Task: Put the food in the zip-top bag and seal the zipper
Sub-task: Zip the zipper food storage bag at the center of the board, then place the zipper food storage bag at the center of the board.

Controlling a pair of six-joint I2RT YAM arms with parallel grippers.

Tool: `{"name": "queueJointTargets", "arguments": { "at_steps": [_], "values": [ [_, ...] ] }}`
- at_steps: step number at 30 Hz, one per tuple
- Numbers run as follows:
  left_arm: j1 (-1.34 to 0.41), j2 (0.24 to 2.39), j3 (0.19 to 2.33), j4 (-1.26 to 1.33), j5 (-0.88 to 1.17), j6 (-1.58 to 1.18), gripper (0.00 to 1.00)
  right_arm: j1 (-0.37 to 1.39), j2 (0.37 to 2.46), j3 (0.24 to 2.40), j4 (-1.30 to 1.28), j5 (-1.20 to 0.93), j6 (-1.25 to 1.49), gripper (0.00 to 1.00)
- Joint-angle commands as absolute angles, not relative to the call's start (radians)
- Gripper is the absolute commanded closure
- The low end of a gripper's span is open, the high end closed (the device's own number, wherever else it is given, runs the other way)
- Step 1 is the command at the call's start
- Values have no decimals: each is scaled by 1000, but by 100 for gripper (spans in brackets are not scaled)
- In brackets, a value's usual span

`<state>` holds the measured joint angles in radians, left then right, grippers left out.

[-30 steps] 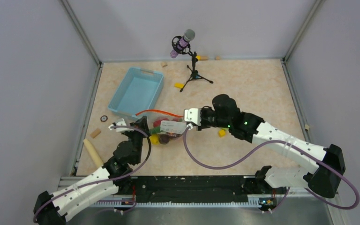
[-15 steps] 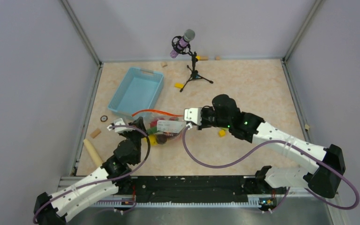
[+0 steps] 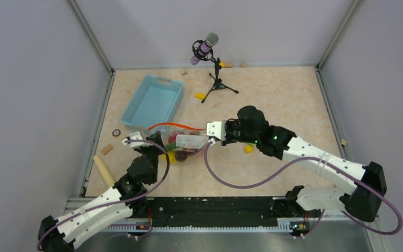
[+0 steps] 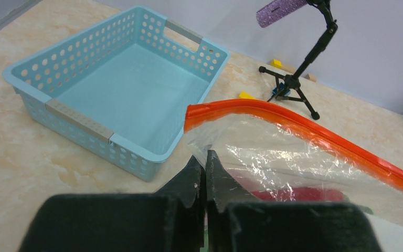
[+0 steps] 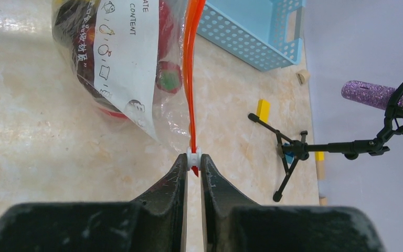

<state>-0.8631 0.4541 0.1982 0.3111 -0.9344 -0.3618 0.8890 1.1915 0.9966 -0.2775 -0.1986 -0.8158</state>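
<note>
The zip-top bag lies on the table in front of the basket, held up between both grippers. Food shows through it: a yellow piece, a dark brown piece and a red piece with a green top. The orange-red zipper runs along the bag's upper edge. My left gripper is shut on the clear plastic at the bag's left corner, just below the zipper's end. My right gripper is shut on the white slider at the zipper's right end.
A light-blue basket stands just behind the bag. A microphone on a tripod stands at the back. A wooden cylinder, a small disc and yellow blocks lie around.
The bag has shifted very slightly to the left. Both grippers keep their grips and places.
</note>
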Motion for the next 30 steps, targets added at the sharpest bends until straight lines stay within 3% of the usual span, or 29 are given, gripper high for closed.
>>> {"name": "queueJointTargets", "arguments": {
  "at_steps": [1, 5, 10, 20, 30],
  "values": [
    [-850, 454, 222, 354, -783, -250, 100, 876, 1158, 1015, -280, -197, -825, 84],
    [-850, 461, 213, 388, -506, -175, 100, 876, 1165, 1007, -225, -293, -808, 50],
    [-850, 484, 213, 411, -329, -111, 100, 876, 1214, 1013, -157, -364, -759, 34],
    [-850, 490, 213, 426, -387, -122, 100, 877, 1412, 1182, -292, -496, -670, 32],
    [-850, 488, 210, 446, -486, -171, 100, 877, 1497, 1313, -366, -292, -573, 38]
  ]
}}
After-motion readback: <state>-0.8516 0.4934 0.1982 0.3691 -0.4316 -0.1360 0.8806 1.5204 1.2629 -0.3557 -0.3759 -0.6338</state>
